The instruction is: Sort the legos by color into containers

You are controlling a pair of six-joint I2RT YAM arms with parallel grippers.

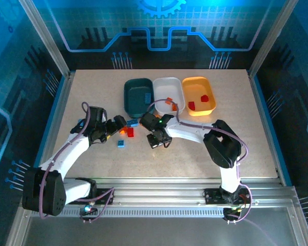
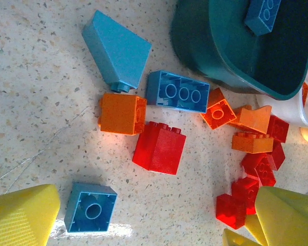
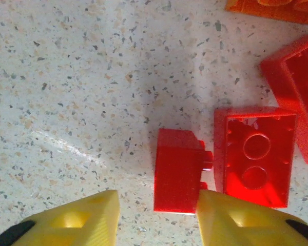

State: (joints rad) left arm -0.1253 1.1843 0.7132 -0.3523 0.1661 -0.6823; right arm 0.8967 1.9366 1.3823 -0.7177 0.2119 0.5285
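"Hovering spread wide, that left hand (image 2: 154,223)?"
"Yes. The right hand (image 3: 159,210) straddles a red lego (image 3: 179,171) on the table (image 3: 66,77), loose, not pinching. It lies sideways, long axis pointing away, studs toward an upturned red neighbour (image 3: 254,154). The white container (image 1: 168,79) sits beyond."

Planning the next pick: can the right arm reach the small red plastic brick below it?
Probably yes: the small red plastic brick lies between the open jaws of the right gripper, though an upturned red brick crowds one side.

Speckled beige worktop (image 1: 92,92), enclosed by aluminium frame rails (image 1: 47,38) and a blue-lit back panel (image 1: 220,20) bearing circuit graphics.
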